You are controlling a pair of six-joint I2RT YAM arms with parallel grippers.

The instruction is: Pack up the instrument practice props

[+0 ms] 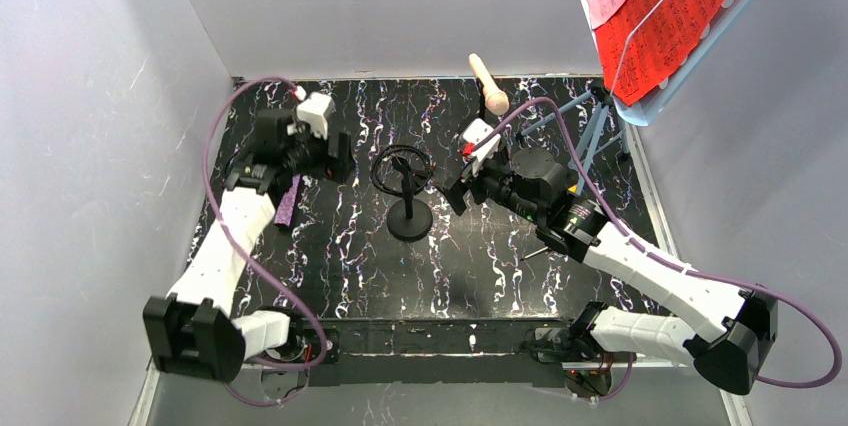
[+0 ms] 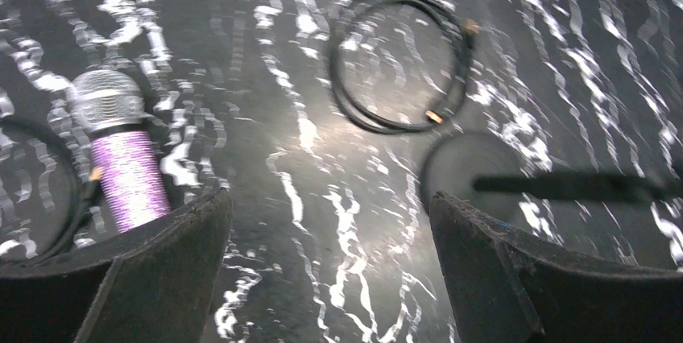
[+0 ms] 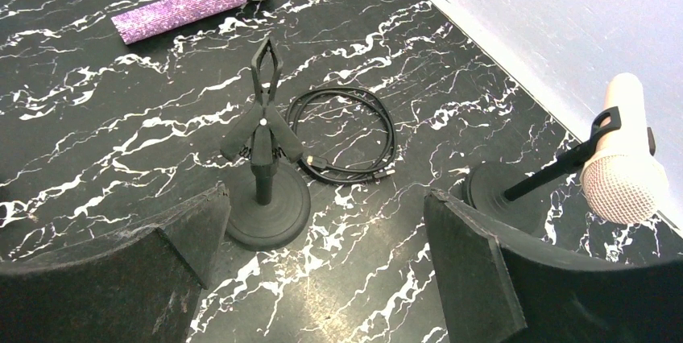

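Left pincer (image 2: 329, 198) spread wide, empty, beside the purple glitter microphone (image 2: 121, 154) lying on the black marbled bench (image 2: 564, 53). Right pincer (image 3: 324, 196) likewise wide, empty.

Top view is lit pretty evenly from overhead, and only soft shadows are cast. The left wrist shot is smeared by motion blur, only a faint sheen is thrown off the glossy tabletop (image 2: 322, 230), and the purple glitter microphone (image 2: 121, 150) is blurred but still clearly purple. Right wrist view is rendered sharp.
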